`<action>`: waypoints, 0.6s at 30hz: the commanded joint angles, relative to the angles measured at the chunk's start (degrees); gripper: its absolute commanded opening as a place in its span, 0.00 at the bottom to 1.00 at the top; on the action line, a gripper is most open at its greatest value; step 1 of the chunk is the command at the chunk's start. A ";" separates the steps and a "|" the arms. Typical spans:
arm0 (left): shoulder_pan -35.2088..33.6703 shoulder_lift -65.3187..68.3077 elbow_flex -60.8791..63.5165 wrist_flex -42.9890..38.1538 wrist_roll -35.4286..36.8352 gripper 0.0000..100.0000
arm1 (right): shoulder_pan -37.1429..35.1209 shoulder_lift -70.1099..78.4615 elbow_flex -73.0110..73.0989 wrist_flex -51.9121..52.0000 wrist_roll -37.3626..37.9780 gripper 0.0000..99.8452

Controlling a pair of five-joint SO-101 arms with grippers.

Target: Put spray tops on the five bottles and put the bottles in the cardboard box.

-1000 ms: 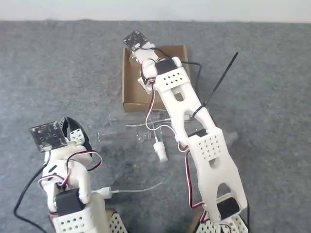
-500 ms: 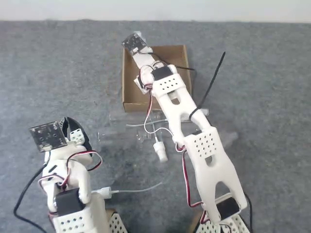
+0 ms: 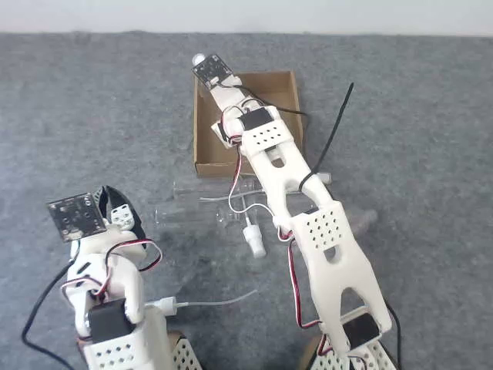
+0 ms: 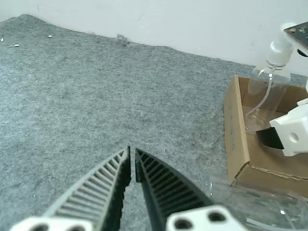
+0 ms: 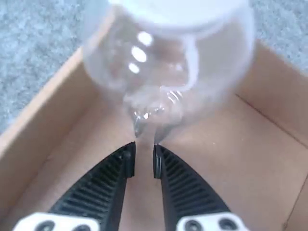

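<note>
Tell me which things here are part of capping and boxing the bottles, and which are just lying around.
For the job:
cardboard box
capped bottle in it
clear bottles lying in front of the box
loose spray top
second spray top

Just there:
grey carpet
black cable beside the outstretched arm

Robotics test bench, by every sign: white printed arms (image 3: 331,239) with loose servo wires (image 3: 297,293) and a bare circuit board (image 3: 75,217) (no casing anywhere) stand on grey carpet (image 4: 72,86) spread beneath the left gripper (image 4: 132,151), a plain white wall (image 4: 183,21) just beyond it.
</note>
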 commanded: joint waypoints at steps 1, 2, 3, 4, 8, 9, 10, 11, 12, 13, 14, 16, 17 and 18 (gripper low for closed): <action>-0.09 -0.97 -0.48 -2.02 -0.62 0.02 | -0.13 -1.63 -0.79 -0.84 -0.09 0.03; -0.09 -0.97 -0.48 -2.02 -0.62 0.02 | -0.13 -1.63 -0.79 -0.75 -0.09 0.03; -0.09 -0.97 -0.48 -2.02 -0.62 0.02 | -0.04 -1.63 -0.79 -0.75 -0.09 0.03; -0.09 -0.97 -0.48 -2.02 -0.62 0.02 | -0.04 -1.80 -0.79 -0.31 -0.09 0.03; -0.09 -0.97 -0.48 -2.02 -0.62 0.02 | -0.22 -4.09 -0.79 3.56 -0.09 0.03; -0.09 -0.97 -0.48 -2.02 -0.62 0.02 | -0.22 -4.79 -0.79 4.44 -0.09 0.03; -0.09 -0.97 -0.48 -2.02 -0.62 0.02 | -0.22 -5.32 -0.79 5.32 -0.18 0.03; -0.09 -0.97 -0.48 -2.02 -0.62 0.02 | -0.22 -5.76 -0.79 6.11 -0.18 0.03; -0.09 -0.97 -0.48 -2.02 -0.62 0.02 | -0.22 -6.20 -0.79 6.81 -0.18 0.03; -0.09 -0.97 -0.48 -2.02 -0.62 0.02 | -0.22 -6.64 -0.79 7.52 -0.18 0.03; -0.09 -0.97 -0.48 -2.02 -0.62 0.02 | -0.22 -7.08 -0.79 8.31 -0.18 0.03; -0.09 -0.97 -0.48 -2.02 -0.62 0.02 | -0.22 -8.04 -0.79 9.80 -0.18 0.03; -0.09 -0.97 -0.48 -2.02 -0.62 0.02 | -0.22 -8.66 -0.79 10.51 -0.09 0.03; -0.09 -0.97 -0.48 -2.02 -0.62 0.02 | -0.22 -9.36 -0.79 11.30 -0.09 0.03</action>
